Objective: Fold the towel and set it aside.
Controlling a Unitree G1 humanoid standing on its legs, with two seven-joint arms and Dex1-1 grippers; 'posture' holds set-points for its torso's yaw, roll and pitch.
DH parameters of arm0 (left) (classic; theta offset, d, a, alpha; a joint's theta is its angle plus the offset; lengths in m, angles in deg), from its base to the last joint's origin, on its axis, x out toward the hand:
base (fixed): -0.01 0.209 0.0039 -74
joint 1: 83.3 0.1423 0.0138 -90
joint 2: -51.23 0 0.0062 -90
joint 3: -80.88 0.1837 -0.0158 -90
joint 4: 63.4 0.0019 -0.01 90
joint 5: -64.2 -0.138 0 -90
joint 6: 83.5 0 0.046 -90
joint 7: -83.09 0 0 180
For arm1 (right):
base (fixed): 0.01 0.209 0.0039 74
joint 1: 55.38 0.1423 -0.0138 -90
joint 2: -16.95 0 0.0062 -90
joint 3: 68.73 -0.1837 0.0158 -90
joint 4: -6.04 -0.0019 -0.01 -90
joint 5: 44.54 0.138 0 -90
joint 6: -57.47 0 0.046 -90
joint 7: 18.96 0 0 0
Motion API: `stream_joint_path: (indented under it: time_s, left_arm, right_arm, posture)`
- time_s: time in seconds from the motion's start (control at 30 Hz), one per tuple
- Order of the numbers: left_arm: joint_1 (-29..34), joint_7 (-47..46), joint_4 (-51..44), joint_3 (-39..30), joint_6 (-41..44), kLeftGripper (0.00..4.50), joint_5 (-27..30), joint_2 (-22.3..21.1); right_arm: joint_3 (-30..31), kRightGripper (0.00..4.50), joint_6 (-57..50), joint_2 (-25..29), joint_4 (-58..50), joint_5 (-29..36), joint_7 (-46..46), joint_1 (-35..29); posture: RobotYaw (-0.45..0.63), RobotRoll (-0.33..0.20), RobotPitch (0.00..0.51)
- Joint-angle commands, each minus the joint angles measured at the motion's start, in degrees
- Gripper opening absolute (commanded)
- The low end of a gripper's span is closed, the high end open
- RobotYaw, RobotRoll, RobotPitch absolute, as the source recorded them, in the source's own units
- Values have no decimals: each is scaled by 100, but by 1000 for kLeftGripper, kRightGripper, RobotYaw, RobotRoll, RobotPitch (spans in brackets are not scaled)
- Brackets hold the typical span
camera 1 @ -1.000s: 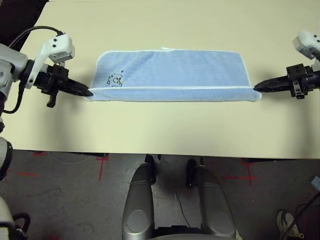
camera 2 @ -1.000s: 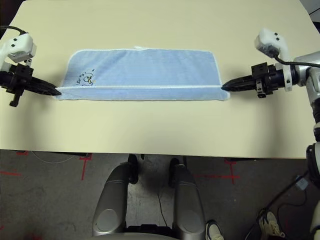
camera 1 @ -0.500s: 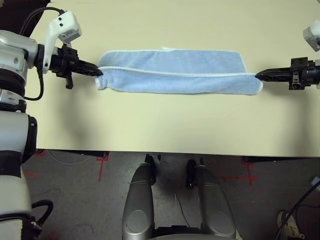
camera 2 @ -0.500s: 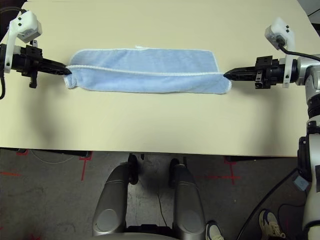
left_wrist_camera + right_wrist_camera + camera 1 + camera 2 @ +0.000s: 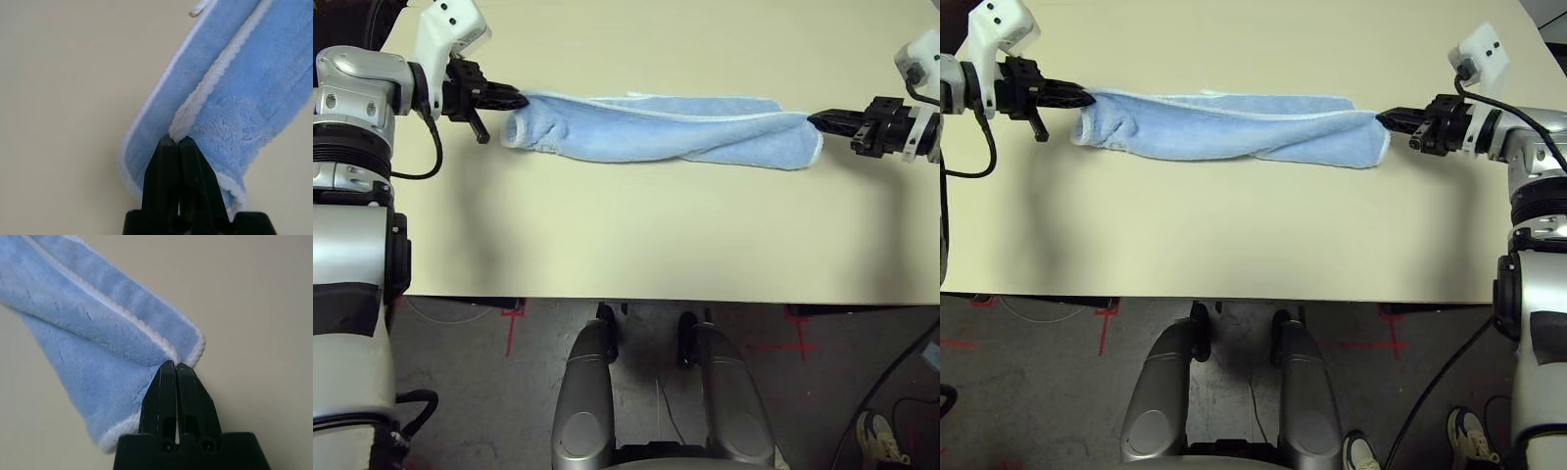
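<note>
In the left eye view, the towel lies across the table, its near edge lifted by both ends, I think so that the fold goes over evenly. In the left wrist view, the left gripper pinches the white edging (near the corner, the usual place). In the right wrist view, the right gripper grips the other end, probably keeping the edge taut.

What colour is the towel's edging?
White; the edging shows best in the left wrist view.
</note>
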Motion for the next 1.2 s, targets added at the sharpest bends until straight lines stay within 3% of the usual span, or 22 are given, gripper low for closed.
stream_joint_path:
  time_s: [0.03,0.4,0.7,0.9,1.2]
  left_arm:
    - [-84,-59,142,-24,9,65,-265,-50]
    - [-130,498,310,195,-59,65,-961,-347]
    - [-213,-533,572,275,-595,65,-1429,-185]
    - [-109,-866,659,105,-825,65,-1412,23]
    - [-22,-1407,737,160,-1000,65,-1624,177]
  right_arm:
    - [-67,0,187,-52,140,-152,-239,52]
    - [179,0,467,-214,219,-741,-676,252]
    - [300,0,567,-262,400,-1121,-956,474]
    - [411,0,257,-282,318,-1206,-799,419]
    - [460,0,238,-427,408,-1393,-1263,461]
  posture:
    - [41,0,333]
    - [39,0,336]
    - [43,0,335]
    - [43,0,335]
    - [36,0,343]
